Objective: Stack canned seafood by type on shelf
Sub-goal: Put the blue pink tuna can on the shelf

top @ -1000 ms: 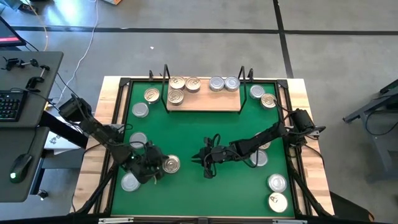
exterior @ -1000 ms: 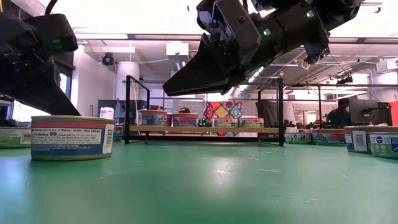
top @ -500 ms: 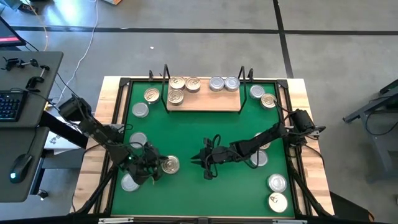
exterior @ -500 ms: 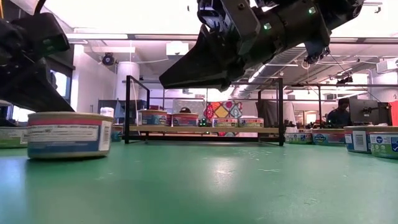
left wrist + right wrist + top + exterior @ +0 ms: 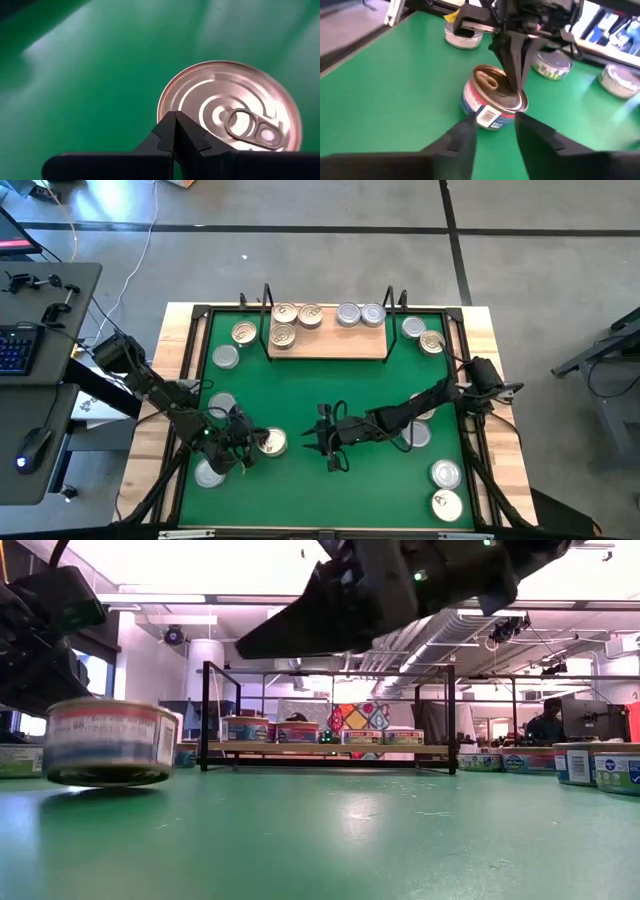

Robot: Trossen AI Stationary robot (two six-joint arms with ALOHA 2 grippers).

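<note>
A gold-lidded tin (image 5: 271,443) with a blue and red label hangs just above the green mat at its near left, also seen in the low view (image 5: 108,742). My left gripper (image 5: 250,442) is shut on it. My right gripper (image 5: 318,442) hovers open just right of the tin, which shows beyond its fingers (image 5: 490,102). The wooden shelf (image 5: 330,345) at the far side carries three gold tins (image 5: 285,314) on its left and two silver ones (image 5: 360,314) on its right. My left gripper pinches the tin's rim (image 5: 166,104) between its two closed fingers (image 5: 516,80), which come from above and point down onto the edge of the lid. The tin is lifted clear of the mat, with a shadow beneath it, and hangs slightly tilted.
Loose tins lie on the mat: two left of the shelf (image 5: 243,332), two right of it (image 5: 422,334), several near the left arm (image 5: 209,472) and along the right side (image 5: 446,475). The shelf's black wire uprights (image 5: 268,305) stand at both ends. A raised frame edges the mat.
My left gripper holds the tin, which has left the mat and now hangs slightly tilted just above it. My right gripper has moved up a little and toward the table's left, closer to the tin.
</note>
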